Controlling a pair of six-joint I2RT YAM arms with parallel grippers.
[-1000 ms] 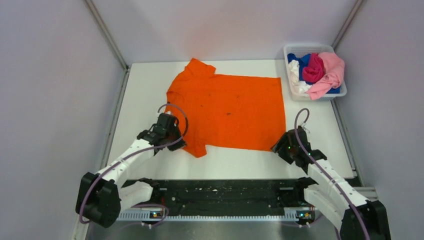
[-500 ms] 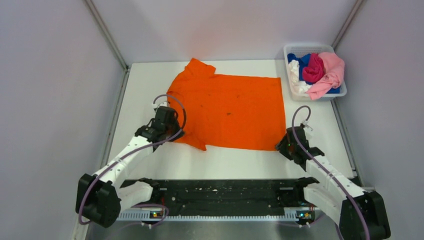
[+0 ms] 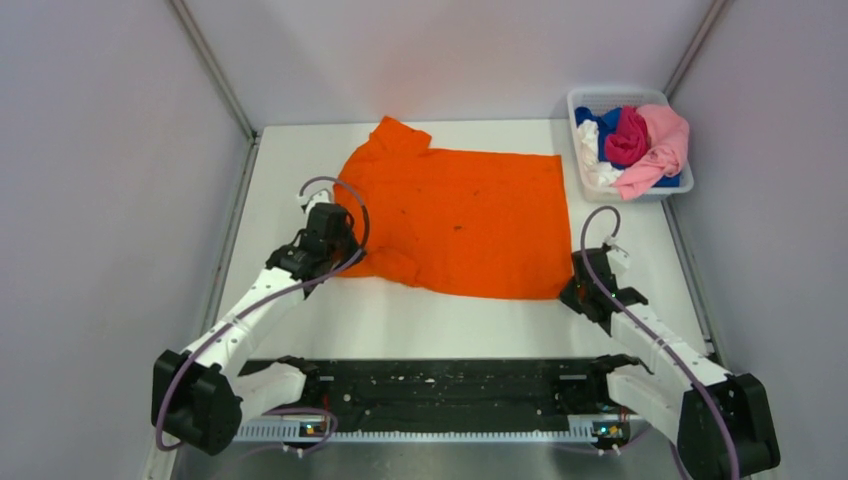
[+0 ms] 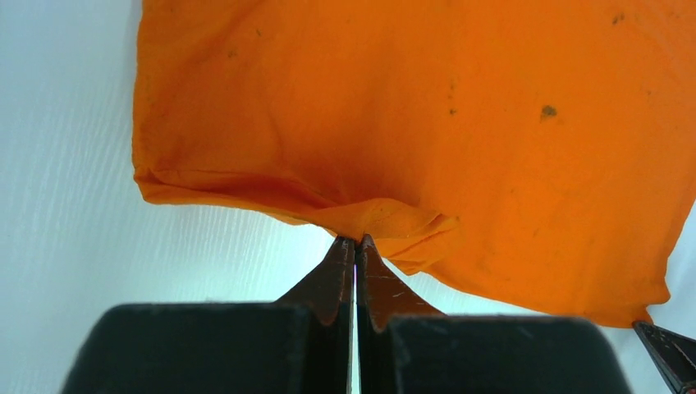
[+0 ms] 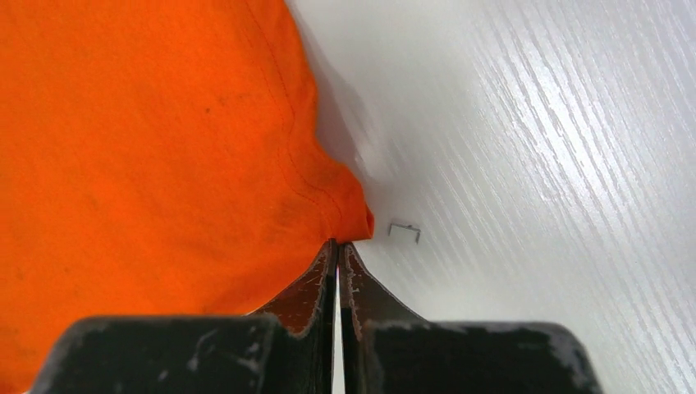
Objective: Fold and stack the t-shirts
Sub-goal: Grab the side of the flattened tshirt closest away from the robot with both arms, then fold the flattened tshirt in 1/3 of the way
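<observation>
The orange t-shirt [image 3: 460, 220] lies spread flat on the bench [image 3: 290, 170], reaching toward the far edge. The left end effector [image 4: 355, 240] is pinched tight on a bunched fold at its near-left edge, probably the sleeve. The right end effector [image 5: 337, 243] is clamped on the near-right hem corner. For a clean fold, both should lift together, keep the near edge taut, and carry it evenly toward the far edge. The other t-shirts [image 3: 640, 140] fill the bin [image 3: 590, 97] at the far-right corner.
</observation>
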